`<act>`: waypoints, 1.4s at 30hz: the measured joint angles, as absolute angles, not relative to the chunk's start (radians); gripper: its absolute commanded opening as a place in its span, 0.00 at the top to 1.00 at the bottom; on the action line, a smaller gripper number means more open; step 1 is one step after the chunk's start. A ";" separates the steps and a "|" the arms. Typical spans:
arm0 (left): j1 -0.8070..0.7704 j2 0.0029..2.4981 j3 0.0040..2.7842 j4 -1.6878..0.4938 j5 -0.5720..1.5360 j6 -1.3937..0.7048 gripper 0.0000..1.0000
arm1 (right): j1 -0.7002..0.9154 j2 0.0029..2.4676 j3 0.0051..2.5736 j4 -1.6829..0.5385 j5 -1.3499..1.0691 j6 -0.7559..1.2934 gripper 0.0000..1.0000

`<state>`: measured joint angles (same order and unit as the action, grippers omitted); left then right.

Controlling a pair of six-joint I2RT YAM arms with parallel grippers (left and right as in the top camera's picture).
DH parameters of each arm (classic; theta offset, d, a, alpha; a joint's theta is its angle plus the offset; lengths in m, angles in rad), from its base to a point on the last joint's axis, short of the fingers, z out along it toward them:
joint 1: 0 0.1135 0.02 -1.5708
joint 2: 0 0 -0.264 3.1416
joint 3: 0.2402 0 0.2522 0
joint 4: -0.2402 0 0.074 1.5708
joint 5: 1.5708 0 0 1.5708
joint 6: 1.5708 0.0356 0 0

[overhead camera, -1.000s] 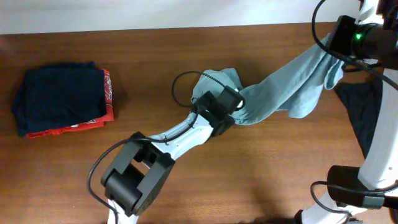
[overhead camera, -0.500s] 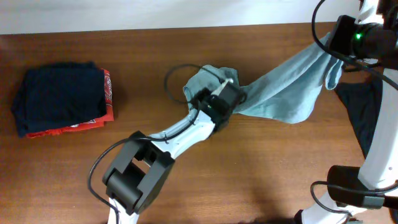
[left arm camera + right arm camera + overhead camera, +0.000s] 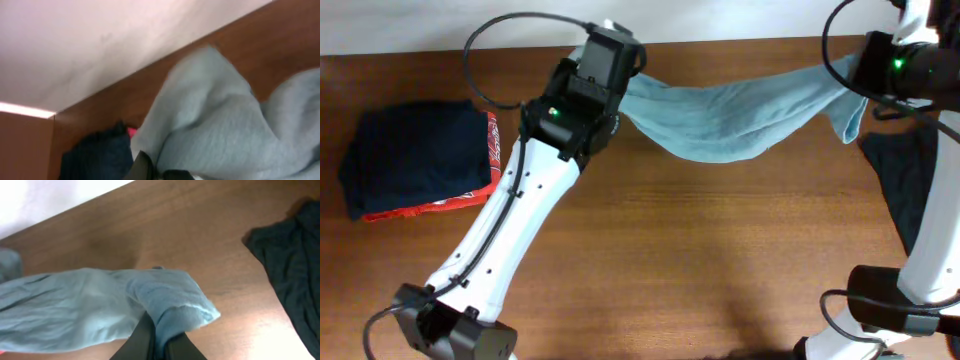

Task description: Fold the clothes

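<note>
The left arm (image 3: 510, 220) stretches long and nearly straight to the table's (image 3: 720, 270) far edge. The left claw (image 3: 160, 173) is raised there, clamped on one end of the pale T-shirt (image 3: 730, 115). The right claw (image 3: 159, 342), held high, pinches the other end. The shirt hangs stretched between both claws, sagging mid-span. A dark loose garment (image 3: 905, 185) lies below the right claw.

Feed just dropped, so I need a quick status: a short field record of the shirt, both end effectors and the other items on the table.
shirt: pale grey-blue T-shirt, stretched between both arms, sagging in the middle
left end effector: shut on one end, near the far edge of the table
right end effector: shut on the other end
folded stack: navy over red, left side
dark loose garment: right edge, untouched
fold: not yet begun
</note>
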<state>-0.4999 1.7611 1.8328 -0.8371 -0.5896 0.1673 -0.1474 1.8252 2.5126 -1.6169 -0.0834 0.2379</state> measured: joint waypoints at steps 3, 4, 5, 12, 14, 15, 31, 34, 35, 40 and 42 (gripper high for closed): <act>-0.454 1.761 1.833 -0.922 -0.528 0.137 0.96 | -0.192 1.826 2.513 -1.648 -0.084 0.217 0.96; -0.443 1.761 1.832 -0.934 -0.509 0.133 0.95 | -0.200 1.826 2.513 -1.651 -0.084 0.209 0.96; -0.434 1.761 1.832 -0.950 -0.490 0.130 0.95 | -0.205 1.826 2.513 -1.654 -0.085 0.205 0.96; -0.413 1.761 1.833 -1.151 -0.294 0.111 0.90 | -0.213 1.827 2.513 -1.668 -0.096 0.171 0.96; -0.413 1.761 1.833 -1.173 -0.272 0.110 0.76 | -0.213 1.827 2.513 -1.668 -0.096 0.167 0.96; -0.413 1.761 1.833 -1.178 -0.263 0.112 0.65 | -0.213 1.827 2.513 -1.668 -0.096 0.164 0.96; -0.413 1.761 1.795 -1.232 -0.039 0.119 0.25 | -0.213 1.828 2.513 -1.669 -0.096 0.153 0.96; -0.413 1.761 1.735 -1.214 -0.014 0.123 0.25 | -0.213 1.828 2.513 -1.669 -0.096 0.154 0.96; -0.413 1.761 1.699 -1.198 0.002 0.124 0.25 | -0.213 1.828 2.513 -1.668 -0.096 0.154 0.96; -0.416 1.761 1.578 -1.113 0.104 0.130 0.28 | -0.213 1.828 2.513 -1.668 -0.096 0.153 0.96; -0.428 1.761 1.547 -1.070 0.140 0.131 0.28 | -0.213 1.828 2.513 -1.668 -0.096 0.154 0.96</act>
